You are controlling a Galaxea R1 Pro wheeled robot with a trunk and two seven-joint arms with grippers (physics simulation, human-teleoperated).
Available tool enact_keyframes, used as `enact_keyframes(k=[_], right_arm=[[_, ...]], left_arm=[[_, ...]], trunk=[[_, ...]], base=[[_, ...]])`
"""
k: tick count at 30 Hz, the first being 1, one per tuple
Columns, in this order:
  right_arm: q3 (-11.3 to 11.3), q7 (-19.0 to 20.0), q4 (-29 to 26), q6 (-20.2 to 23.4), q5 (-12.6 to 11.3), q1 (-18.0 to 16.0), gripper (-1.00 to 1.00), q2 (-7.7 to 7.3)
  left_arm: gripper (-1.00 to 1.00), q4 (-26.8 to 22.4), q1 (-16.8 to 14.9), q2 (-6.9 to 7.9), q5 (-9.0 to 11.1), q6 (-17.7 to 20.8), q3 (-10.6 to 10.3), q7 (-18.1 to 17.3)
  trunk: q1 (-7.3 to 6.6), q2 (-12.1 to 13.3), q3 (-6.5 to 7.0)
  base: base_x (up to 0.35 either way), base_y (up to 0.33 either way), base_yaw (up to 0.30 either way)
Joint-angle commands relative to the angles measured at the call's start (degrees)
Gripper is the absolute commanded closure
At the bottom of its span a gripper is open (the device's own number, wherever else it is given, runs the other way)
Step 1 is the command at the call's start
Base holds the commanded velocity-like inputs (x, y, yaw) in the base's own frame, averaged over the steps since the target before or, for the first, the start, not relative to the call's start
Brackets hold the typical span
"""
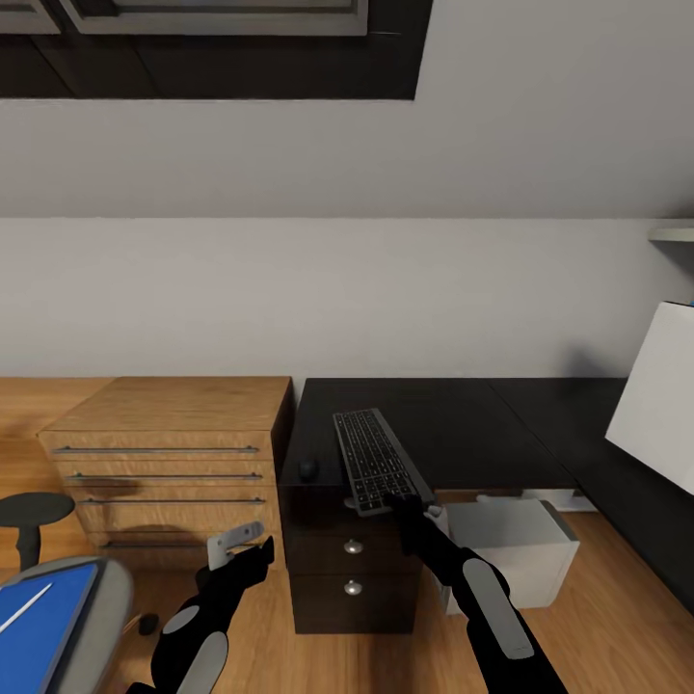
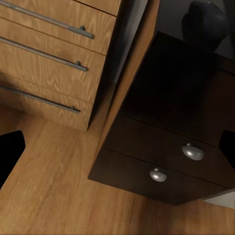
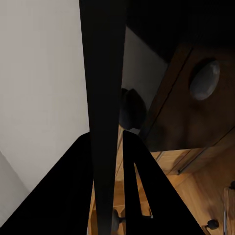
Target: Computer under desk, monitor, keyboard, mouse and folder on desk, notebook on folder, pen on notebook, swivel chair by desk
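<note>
keyboard (image 1: 378, 461) near end hidden by right gripper (image 1: 410, 505)

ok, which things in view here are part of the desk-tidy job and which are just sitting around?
Job:
desk
keyboard, near edge at the right gripper
mouse
computer, under the desk
monitor
folder, on the swivel chair

Lying about:
wooden drawer chest
left gripper, holding nothing
</note>
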Motion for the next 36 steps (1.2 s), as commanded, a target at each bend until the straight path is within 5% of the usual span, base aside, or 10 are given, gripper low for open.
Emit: enact_keyframes(k=[1,34,35,36], right_arm=[[-0.10,-0.01,0.10,0.24,0.81,-0.01,1.00,0.01],[-0.19,-0.07,0.03,0.24,0.81,-0.01,1.00,0.01],[-0.19,-0.10,0.03,0.24,0.81,-0.01,-1.00,0.01],[-0.19,-0.13,0.02,0.24,0.81,-0.01,-1.00,0.01]], left_arm=[[-1.00,-0.08,-0.06,0.08,0.44,0.09,-0.15,0.52],[-1.00,0.01,-0.06,0.15,0.41,0.09,-0.33,0.51],[-1.00,0.01,-0.06,0.15,0.42,0.09,-0.33,0.51],[-1.00,0.01,-0.06,0.15,0.43,0.09,-0.33,0.51]], trunk=[[0.01,-0.02,-0.07],[0.01,-0.02,-0.07],[0.01,-0.02,-0.07],[0.01,-0.02,-0.07]], base=[[0.039,0.000,0.000],[0.032,0.000,0.000],[0.000,0.000,0.000],[0.000,0.000,0.000]])
